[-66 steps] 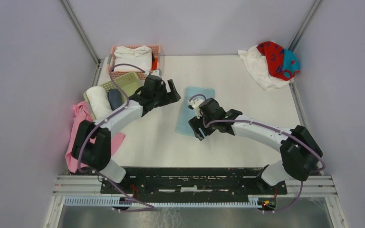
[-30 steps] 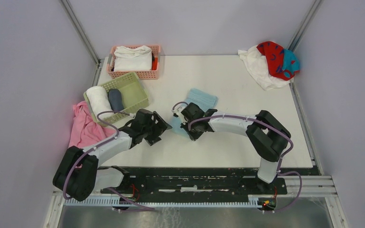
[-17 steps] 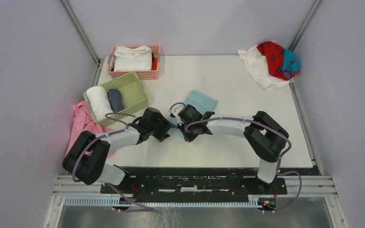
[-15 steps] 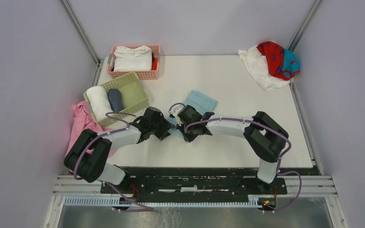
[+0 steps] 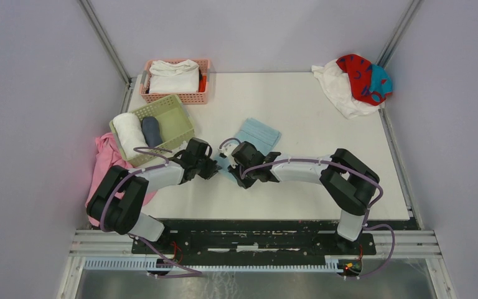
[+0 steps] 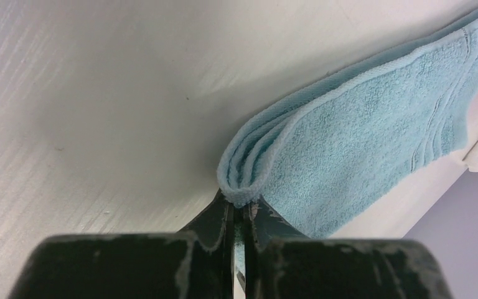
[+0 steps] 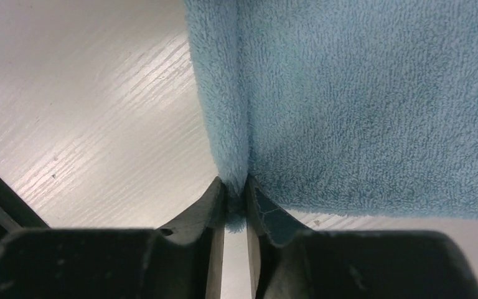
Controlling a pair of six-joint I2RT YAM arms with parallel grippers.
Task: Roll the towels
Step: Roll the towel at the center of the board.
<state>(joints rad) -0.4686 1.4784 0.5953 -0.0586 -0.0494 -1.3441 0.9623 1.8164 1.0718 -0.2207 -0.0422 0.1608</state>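
Observation:
The light blue towel (image 5: 259, 133) lies folded at mid-table, its near end lifted between my two grippers. My left gripper (image 5: 215, 167) is shut on a folded corner of the light blue towel (image 6: 361, 118); the left gripper's (image 6: 241, 203) jaws pinch the layered edge. My right gripper (image 5: 237, 167) sits right beside it, and in the right wrist view the right gripper (image 7: 235, 187) has its jaws narrowly apart with a fold of the light blue towel (image 7: 361, 93) wedged between them. A white towel (image 5: 338, 87) and a red towel (image 5: 356, 73) with teal-blue marks are heaped at the back right corner.
A green basket (image 5: 175, 109) at the left holds a white roll (image 5: 127, 132) and a dark roll (image 5: 151, 129). Behind it a pink basket (image 5: 175, 98) holds white cloth. A pink cloth (image 5: 104, 169) hangs over the left table edge.
My left arm moved toward the front to the towel's near end and shut on its corner. The right gripper shifted slightly left and nearer with the towel's end.

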